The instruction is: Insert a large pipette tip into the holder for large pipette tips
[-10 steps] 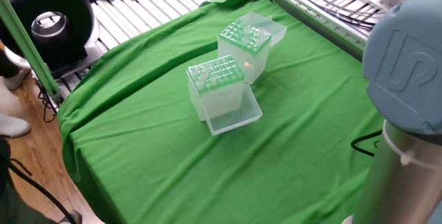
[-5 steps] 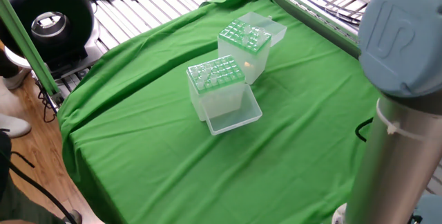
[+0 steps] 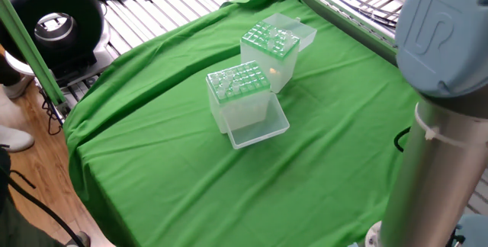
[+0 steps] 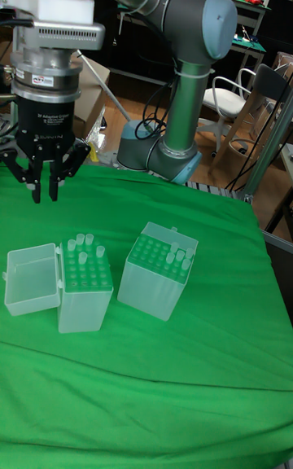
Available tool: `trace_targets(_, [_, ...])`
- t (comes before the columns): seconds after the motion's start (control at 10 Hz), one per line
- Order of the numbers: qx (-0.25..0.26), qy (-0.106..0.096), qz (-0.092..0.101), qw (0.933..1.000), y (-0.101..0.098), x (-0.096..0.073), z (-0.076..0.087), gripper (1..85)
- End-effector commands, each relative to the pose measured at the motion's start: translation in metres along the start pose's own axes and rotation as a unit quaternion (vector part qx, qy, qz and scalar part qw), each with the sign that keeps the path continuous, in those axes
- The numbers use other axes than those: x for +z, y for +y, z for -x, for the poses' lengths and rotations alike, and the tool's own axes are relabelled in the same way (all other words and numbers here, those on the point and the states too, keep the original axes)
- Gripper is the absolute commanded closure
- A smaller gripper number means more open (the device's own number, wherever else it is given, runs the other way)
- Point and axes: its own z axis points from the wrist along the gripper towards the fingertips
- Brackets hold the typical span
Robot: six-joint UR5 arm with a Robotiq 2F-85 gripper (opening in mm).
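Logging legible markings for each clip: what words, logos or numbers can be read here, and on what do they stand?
"UR": embossed logo on the blue joint cap of the arm, fixed view.
White print on the black body above the hand, tall fixed view: too small to read.
"ATI": small sticker on the silver ring above the hand, tall fixed view.
Nothing else is legible in either view.

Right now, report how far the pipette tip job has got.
Nothing looks done yet. In hand: the black two-finger gripper hovers over the green cloth, beside the boxes, with no tip visible between its fingers. Left: fetch a long translucent pipette tip, probably from the paler-topped clear box, and seat it in the green-topped translucent holder box.
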Motion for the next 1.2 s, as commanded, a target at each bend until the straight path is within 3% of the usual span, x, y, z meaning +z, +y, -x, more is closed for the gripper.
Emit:
trace_targets(0.0, [-0.021,-0.019,0.024,0.9993,0.01,-0.003,0.006,63.7])
trace_targets(0.2, [0.003,-0.011,0.039,0.9992,0.025,-0.002,0.007,51.0])
trace_targets(0.3, [0.026,0.001,0.034,0.9991,0.043,-0.004,0.012,49.3])
trace_targets(0.4, [0.04,0.008,0.019,0.999,0.06,-0.005,0.017,51.0])
trace_targets(0.7, [0.077,0.013,0.015,0.9968,0.116,0.011,0.042,49.0])
trace_targets(0.8, [0.099,0.012,0.003,0.995,0.133,0.019,0.051,49.0])
trace_targets(1.1, [0.142,0.034,-0.029,0.9888,0.164,0.023,0.073,52.7])
